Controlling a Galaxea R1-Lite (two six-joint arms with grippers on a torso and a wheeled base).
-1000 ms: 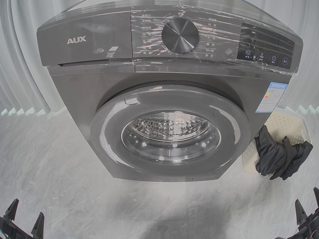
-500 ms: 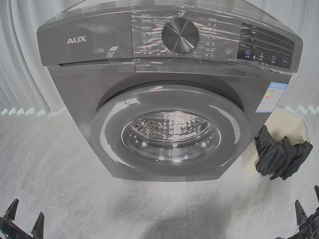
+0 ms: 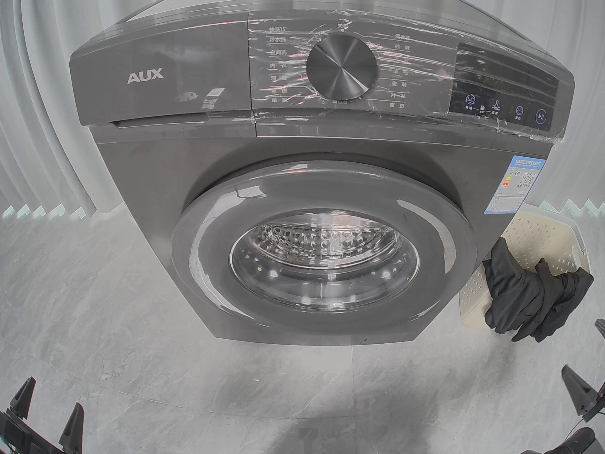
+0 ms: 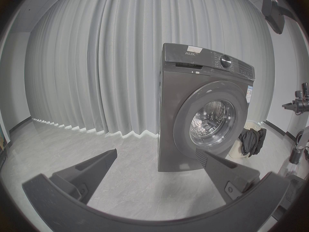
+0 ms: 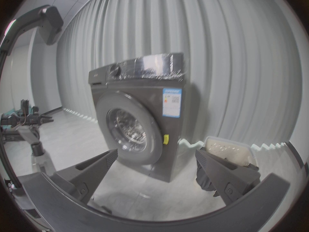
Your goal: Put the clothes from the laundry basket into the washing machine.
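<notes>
The grey washing machine (image 3: 328, 152) stands in front of me, its round glass door (image 3: 324, 256) closed against the drum. Beside its right side sits the cream laundry basket (image 3: 545, 234), with black clothes (image 3: 526, 297) draped over its near rim. My left gripper (image 3: 51, 395) is low at the left, open and holding nothing, well short of the machine (image 4: 206, 107). My right gripper (image 3: 583, 346) is low at the right, open and holding nothing, a short way in front of the basket (image 5: 228, 150) and the clothes (image 5: 204, 178).
White pleated curtains (image 3: 38, 96) hang behind and around the machine. Pale grey tiled floor (image 3: 252, 386) lies open between the grippers and the machine's front.
The right gripper's fingers have shifted upward in the head view. The left gripper, the clothes and the machine have not moved.
</notes>
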